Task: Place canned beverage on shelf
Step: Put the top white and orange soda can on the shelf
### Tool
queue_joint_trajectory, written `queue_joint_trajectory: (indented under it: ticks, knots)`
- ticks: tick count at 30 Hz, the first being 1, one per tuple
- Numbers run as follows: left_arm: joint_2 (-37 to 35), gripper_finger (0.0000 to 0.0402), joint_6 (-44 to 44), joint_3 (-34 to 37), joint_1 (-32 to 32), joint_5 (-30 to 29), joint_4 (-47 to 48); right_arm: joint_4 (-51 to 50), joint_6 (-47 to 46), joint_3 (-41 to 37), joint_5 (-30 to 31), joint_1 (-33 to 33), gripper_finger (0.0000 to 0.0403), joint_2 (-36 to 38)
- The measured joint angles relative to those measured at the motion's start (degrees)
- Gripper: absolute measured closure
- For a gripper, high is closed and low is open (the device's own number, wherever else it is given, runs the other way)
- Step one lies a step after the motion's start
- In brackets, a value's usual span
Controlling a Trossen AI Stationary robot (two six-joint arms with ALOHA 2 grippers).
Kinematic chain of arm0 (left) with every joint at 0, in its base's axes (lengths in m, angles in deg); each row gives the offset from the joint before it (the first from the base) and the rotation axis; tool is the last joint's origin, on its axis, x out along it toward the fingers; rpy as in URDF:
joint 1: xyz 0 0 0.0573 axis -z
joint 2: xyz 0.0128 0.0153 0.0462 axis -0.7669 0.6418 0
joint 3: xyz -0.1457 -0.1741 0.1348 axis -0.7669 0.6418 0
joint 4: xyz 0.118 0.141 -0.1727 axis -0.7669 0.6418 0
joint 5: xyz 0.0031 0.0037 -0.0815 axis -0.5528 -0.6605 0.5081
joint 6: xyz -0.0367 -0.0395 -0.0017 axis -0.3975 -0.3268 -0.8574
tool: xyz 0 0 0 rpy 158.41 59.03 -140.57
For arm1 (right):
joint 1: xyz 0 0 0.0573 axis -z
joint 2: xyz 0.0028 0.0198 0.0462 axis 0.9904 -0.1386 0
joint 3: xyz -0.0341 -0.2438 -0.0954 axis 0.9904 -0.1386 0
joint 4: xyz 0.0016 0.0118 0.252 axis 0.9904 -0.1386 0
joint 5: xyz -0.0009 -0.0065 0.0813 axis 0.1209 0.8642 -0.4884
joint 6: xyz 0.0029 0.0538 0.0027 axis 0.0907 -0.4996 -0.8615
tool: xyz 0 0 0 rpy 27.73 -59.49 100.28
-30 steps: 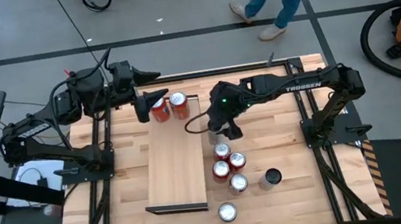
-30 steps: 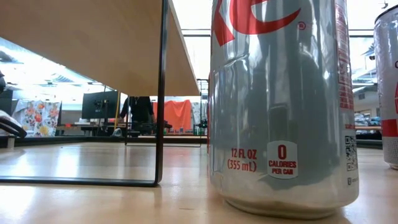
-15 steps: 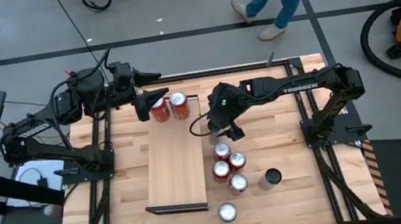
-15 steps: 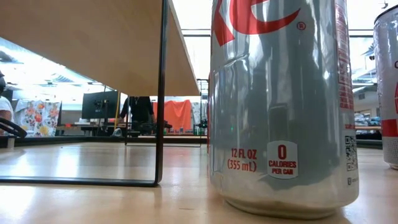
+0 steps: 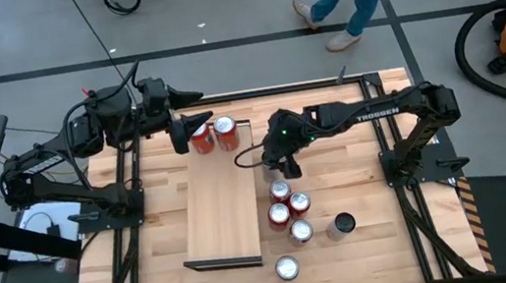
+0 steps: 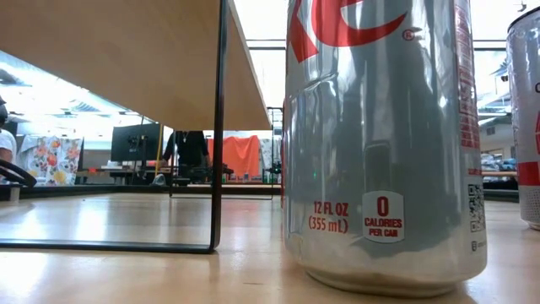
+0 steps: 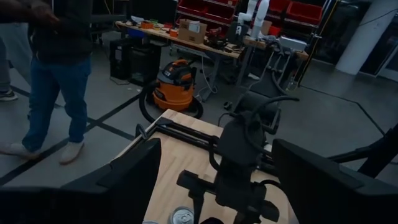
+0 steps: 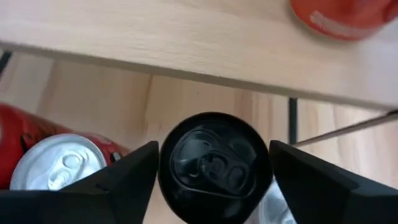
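The right end effector (image 5: 288, 166) sits mid-frame in the high view, just right of the shelf (image 5: 222, 200), its fingers spread around a black-topped can (image 8: 214, 167) without quite gripping it. A red can (image 8: 59, 165) lies close beside. At upper left, the left end effector (image 5: 193, 125) hangs open by two cans (image 5: 213, 134) on the shelf's far end.

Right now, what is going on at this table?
Two robot arms are putting cans on a shelf. The right hand is down over a black-topped can beside the shelf, at the end of a cluster of cans on the table. The left hand is open at the shelf's far end, next to two red cans already standing there.
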Motion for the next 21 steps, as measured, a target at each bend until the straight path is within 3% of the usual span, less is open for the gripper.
queue_joint_trajectory:
  ticks: [6,14,21]
  knots:
    - [0.0,0.0084,0.1,0.0,0.0,0.0,0.0,0.5,-11.3,-0.5,3.8,-1.7,0.0137,0.1]
    - [0.0,0.0084,1.3,0.0,0.0,0.0,0.0,-0.8,-30.3,0.3,12.5,-4.7,0.0112,0.1]
    - [0.0,0.0084,3.3,0.0,0.0,0.0,0.0,-1.2,-34.1,0.9,15.3,-6.0,0.0124,0.4]
